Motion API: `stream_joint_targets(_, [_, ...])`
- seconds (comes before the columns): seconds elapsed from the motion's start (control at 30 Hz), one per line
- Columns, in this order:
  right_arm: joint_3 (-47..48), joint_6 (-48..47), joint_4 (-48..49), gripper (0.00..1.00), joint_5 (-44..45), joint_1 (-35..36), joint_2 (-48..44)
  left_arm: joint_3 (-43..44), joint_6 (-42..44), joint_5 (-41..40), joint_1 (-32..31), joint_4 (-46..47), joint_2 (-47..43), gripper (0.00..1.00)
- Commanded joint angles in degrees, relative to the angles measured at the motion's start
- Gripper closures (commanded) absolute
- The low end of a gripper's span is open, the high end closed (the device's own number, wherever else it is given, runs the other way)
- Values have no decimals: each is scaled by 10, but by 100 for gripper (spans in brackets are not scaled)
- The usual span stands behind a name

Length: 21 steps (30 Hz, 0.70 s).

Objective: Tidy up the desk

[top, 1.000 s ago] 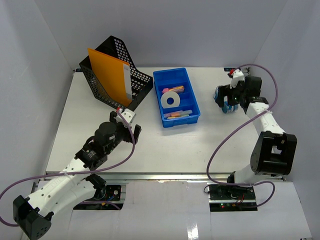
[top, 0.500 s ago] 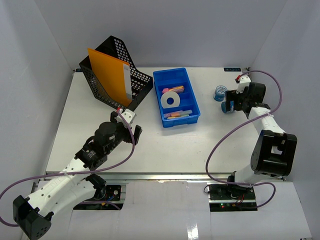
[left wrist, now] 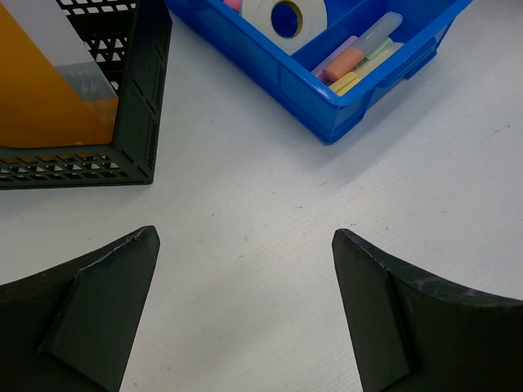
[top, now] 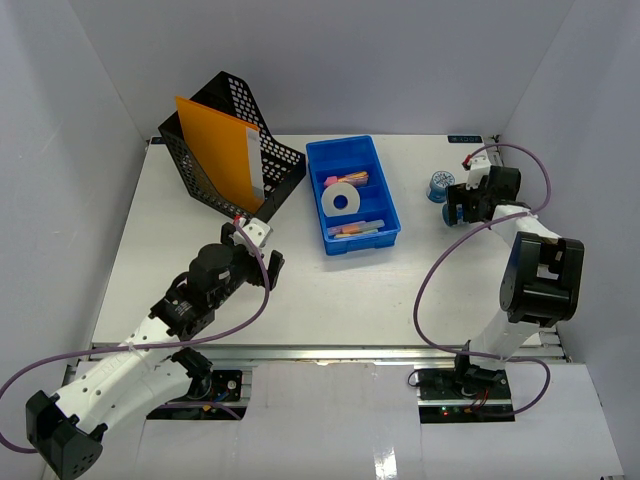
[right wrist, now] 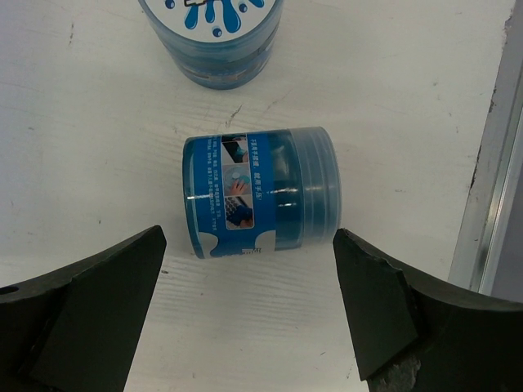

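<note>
The right hand (top: 456, 208) has pulled back, seemingly uncovering an upright blue jar (top: 438, 185).

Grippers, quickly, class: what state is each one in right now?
Left gripper: open, holding nothing, over the bare desk.
Right gripper: open, holding nothing; a blue jar lies on its side in front of it.

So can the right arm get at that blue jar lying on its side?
Probably yes: its open fingers flank the lying jar, nothing else sits between them, and the upright jar stands apart beyond.
</note>
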Motion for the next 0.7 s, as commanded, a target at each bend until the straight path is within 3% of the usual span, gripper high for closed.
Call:
stream_joint_targets(0.0, [30,-12,33,10,17,1,15,7,-1,5,4,1,-10,2])
stream_joint_targets(0.53, [48,-15,77,6,-10,2,71,4,-1,13,4,4,-7,2])
stream_joint_targets(0.67, [48,-11,80,21,-19,2,79,4,-10,30,4,12,-7,2])
